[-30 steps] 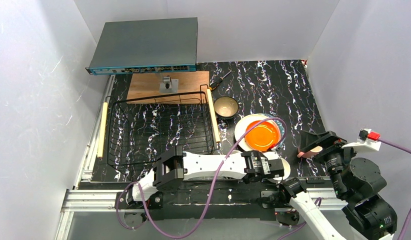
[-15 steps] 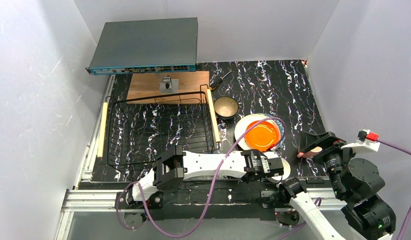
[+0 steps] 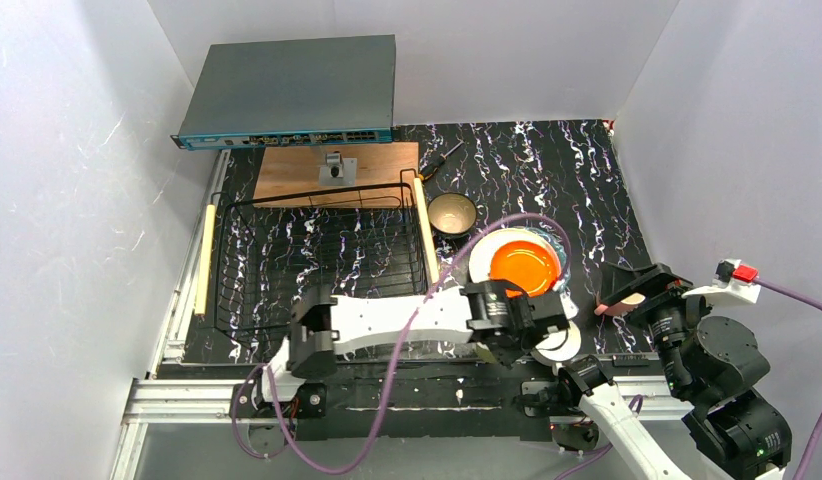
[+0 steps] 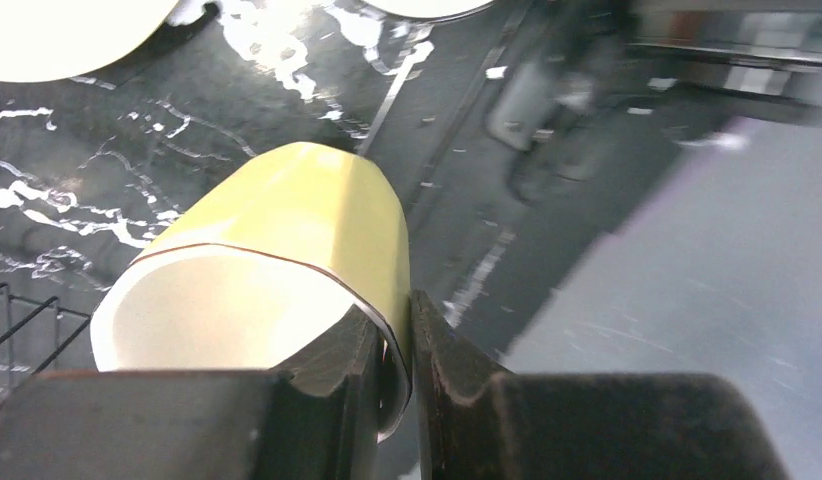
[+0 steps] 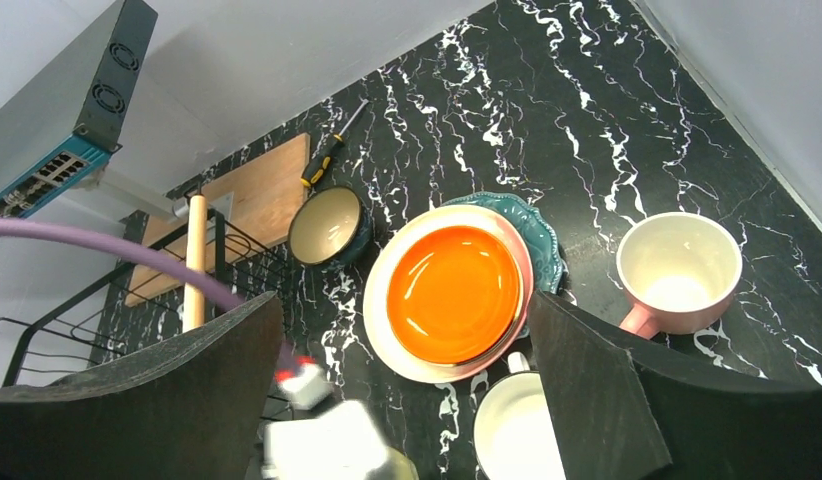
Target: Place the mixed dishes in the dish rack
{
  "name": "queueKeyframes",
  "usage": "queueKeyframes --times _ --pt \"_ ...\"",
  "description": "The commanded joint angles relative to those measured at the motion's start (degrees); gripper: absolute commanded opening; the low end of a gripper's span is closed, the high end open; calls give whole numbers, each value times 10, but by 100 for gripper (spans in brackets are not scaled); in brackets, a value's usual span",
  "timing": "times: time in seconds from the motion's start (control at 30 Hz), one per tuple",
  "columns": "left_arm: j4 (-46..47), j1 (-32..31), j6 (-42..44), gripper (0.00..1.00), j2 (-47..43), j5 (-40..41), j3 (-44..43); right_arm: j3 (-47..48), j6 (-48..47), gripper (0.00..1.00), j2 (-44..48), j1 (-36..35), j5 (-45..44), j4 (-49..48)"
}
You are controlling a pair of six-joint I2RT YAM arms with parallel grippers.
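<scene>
Left pincer is clamping the yellow-green mug, one finger inside the mouth and one outside, pinching the wall at the rim. The mug is lying tilted in the grip, mouth facing the wrist and base pointing away. It is sitting off the near right corner of the dish rack, outside the basket; whether it is clearing the table I cannot tell. The rack is lying to the left of the mug, beyond its right-hand wooden handle, so the carry is looking like a leftward one over that handle. The left arm is reaching across from the rack side and is the nearer one. Right pincer is hanging spread wide, gripping nothing, well to the right of the rack near the pink mug.
</scene>
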State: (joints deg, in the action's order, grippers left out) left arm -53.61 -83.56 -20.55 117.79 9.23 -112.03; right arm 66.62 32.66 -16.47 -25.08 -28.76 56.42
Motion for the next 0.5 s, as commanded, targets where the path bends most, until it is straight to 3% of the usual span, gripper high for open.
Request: queueKeyframes --times 0.0,0.2,0.33,0.47 --pt "102 37 -17 0 -193 -142 0 -7 -15 100 1 2 -21 -26" --pt "405 195 -183 2 -415 -393 199 -42 -38 100 -13 2 1 -53" --pt "572 306 -308 0 -486 -494 272 -79 -67 100 -57 2 54 -84" --pt "780 379 -475 0 -506 -540 338 -105 -117 100 -102 2 230 -158"
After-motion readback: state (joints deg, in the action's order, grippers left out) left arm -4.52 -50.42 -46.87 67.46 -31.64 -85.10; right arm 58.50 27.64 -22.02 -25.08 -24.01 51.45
